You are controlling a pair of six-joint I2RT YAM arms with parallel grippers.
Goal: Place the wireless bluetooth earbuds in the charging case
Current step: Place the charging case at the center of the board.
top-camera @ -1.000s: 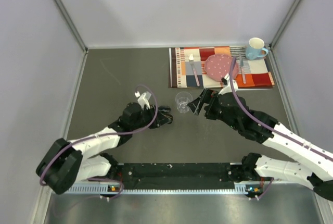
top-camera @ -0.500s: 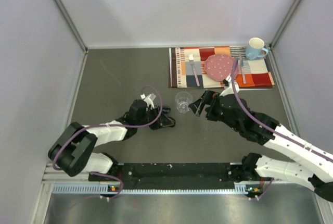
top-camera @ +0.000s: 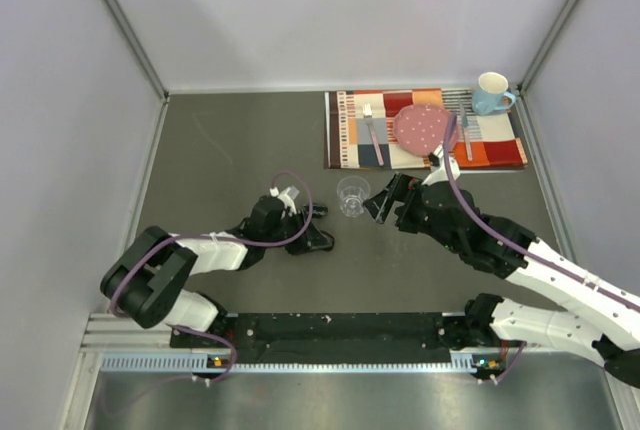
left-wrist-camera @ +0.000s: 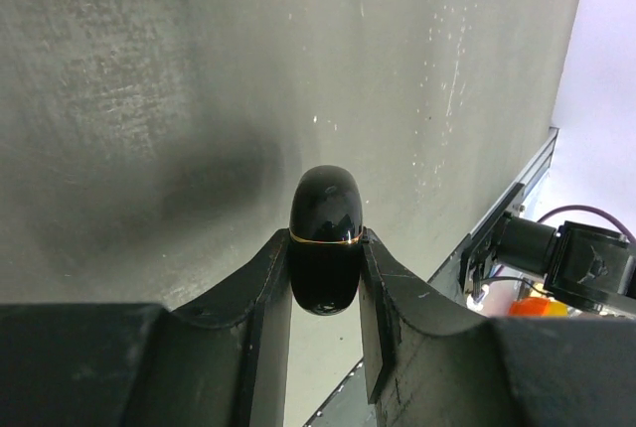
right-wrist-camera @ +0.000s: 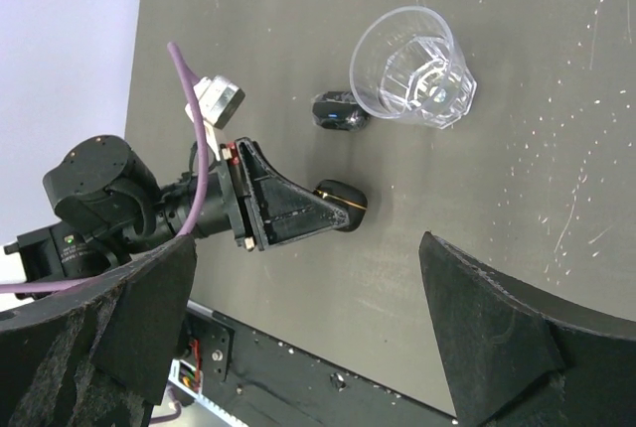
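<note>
1. Grip: left gripper [left-wrist-camera: 324,246] clamped on a black oval charging case [left-wrist-camera: 325,204], fingers pinching across its thin gold seam.
2. Held case sits low over the grey table [top-camera: 230,140], left of the clear cup [right-wrist-camera: 415,68]; contact with the table unclear.
3. A second black case [right-wrist-camera: 338,109] lies just beside the cup.
4. Other side: right gripper [top-camera: 380,200] spread wide, empty, just right of the cup.
5. The earbuds: too small to make out.

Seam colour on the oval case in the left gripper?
Gold, on the glossy black case; left wrist view.
</note>
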